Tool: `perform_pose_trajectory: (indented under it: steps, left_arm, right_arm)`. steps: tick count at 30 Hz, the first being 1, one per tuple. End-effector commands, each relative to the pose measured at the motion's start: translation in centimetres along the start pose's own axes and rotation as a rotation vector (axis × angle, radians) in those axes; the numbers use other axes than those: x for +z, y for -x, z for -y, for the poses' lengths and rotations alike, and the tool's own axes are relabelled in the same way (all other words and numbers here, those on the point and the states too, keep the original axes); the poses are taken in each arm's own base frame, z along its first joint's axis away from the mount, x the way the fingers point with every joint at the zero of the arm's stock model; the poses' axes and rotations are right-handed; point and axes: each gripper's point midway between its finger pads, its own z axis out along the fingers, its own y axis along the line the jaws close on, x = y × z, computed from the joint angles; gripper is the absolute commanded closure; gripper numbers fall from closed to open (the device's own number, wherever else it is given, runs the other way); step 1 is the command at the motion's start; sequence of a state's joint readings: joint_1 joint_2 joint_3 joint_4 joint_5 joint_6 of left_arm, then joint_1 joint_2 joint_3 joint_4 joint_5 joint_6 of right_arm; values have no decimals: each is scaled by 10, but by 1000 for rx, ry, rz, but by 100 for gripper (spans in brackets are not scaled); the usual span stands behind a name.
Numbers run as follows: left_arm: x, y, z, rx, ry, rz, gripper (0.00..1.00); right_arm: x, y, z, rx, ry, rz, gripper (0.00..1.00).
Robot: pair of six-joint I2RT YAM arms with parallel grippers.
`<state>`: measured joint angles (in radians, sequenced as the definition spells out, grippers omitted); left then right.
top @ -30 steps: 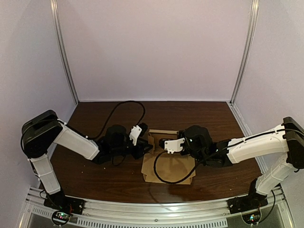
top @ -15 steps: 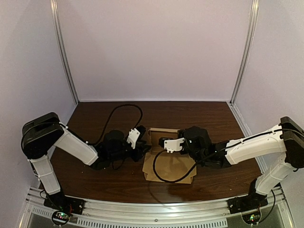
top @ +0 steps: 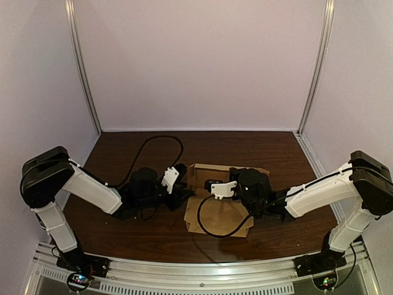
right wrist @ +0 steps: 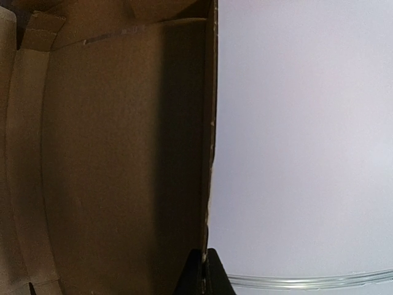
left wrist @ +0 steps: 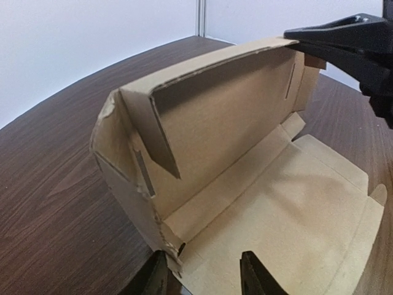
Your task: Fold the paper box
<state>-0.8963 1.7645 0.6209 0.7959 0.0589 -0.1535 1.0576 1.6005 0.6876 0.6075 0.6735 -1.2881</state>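
Note:
The brown paper box (top: 218,215) lies unfolded in the middle of the table, its long back wall (left wrist: 245,123) standing up with a side flap folded in at the left end. My right gripper (top: 212,183) is shut on the top edge of that wall, which the right wrist view shows as cardboard (right wrist: 110,153) pinched between the fingertips (right wrist: 204,273). In the left wrist view the right gripper is the black shape (left wrist: 301,38) at the wall's upper right corner. My left gripper (left wrist: 204,276) is open, straddling the box's near left corner, one finger outside and one over the base panel.
The dark wooden table (top: 135,147) is walled by pale panels at the back and both sides. Black cables loop from each wrist, one over the box's base panel (top: 212,230). The front flap with its rounded tab (left wrist: 368,203) lies flat.
The back wall was already standing up and has hardly moved, held by the right gripper, which shifted slightly left. The left gripper has moved a little left and toward me, at the box's corner.

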Motion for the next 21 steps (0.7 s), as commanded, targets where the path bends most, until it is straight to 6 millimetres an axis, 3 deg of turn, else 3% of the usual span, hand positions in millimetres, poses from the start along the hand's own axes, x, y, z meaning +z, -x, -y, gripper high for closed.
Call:
perform_pose_trajectory:
  steps: [1,3,7,14,17,21]
  left_arm:
    - [-26,17,10,8,-42,12,55]
    - [-37,20,7,8,-18,-3,55]
    - [-51,23,-21,-33,90,-20,55]
    - [-44,30,-74,-128,267,-38,58]
    - [-24,24,-73,-99,246,-92,57]
    - [-1,24,-47,-54,71,-91,55]
  right_arm:
    - [-6,-4,1,-27,-26,-12,100]
    - [-7,-5,0,-40,-36,-11,100]
    - [-8,-3,0,-56,-62,-7,100]
    - [-5,-3,-7,-72,-88,-12,100]
    - [-4,-5,-10,-71,-94,-19,100]
    - [-5,-6,-13,-63,-86,-25,100]
